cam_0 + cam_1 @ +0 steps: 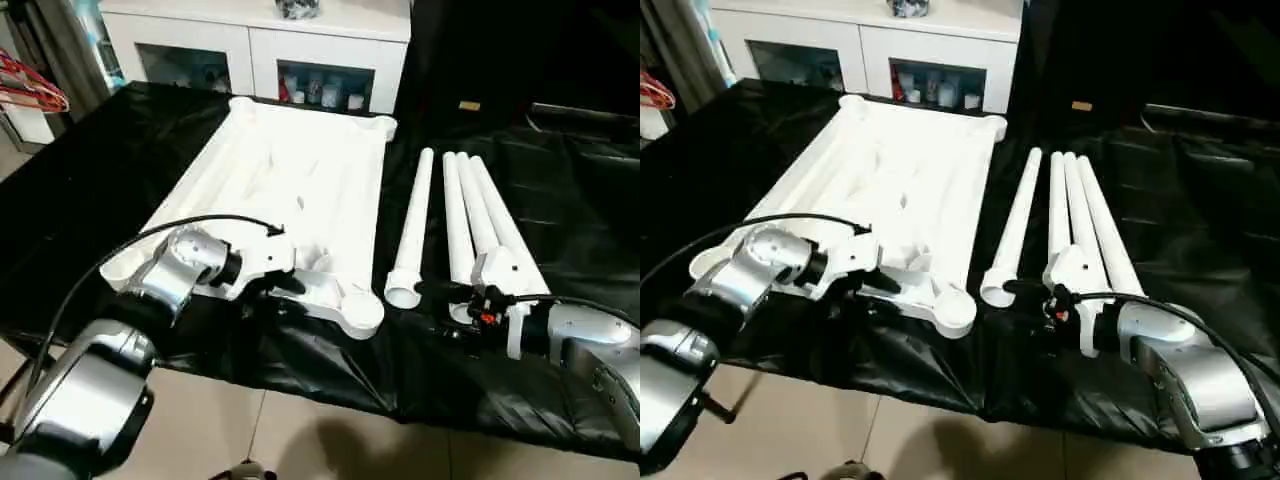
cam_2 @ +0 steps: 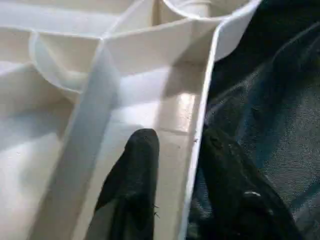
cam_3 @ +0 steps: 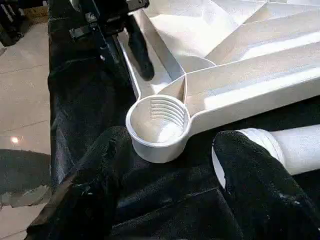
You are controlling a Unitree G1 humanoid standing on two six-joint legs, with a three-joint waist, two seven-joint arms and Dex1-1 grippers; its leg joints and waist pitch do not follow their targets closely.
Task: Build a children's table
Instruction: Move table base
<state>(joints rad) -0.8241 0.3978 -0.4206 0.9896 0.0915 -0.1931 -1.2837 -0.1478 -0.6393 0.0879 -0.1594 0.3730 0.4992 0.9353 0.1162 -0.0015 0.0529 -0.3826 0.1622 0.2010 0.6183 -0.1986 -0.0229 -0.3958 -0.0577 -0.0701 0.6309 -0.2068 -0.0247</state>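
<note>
- The white tabletop [image 1: 290, 190] is lying ribbed underside up on the black-draped work surface [image 1: 100, 180], its round corner sockets facing upward and its far end reaching toward the white cabinet [image 1: 255, 45].
- The left gripper [image 1: 285, 283] is straddling the tabletop's near rim beside the near corner socket [image 3: 159, 125]; one black finger [image 2: 132, 175] is sitting inside the tray against a rib while the other is resting outside on the black cloth, the thin wall running between them. The fingers are standing narrowly apart around that wall, and whether they are actually pinching it cannot be told.
- Four tapered white legs [image 1: 470, 215] are lying side by side on the cloth just to the right of the tabletop, one set slightly apart from the rest, their wider open ends pointing toward the robot.
- The right gripper [image 1: 455, 300] is hovering at the near ends of the legs, its two black fingers [image 3: 255, 185] spread wide, with one leg's open end [image 3: 270, 147] showing beside one finger and the corner socket lying beyond the gap.
- Pale floor tiles [image 1: 300, 440] are showing below the table edge.
</note>
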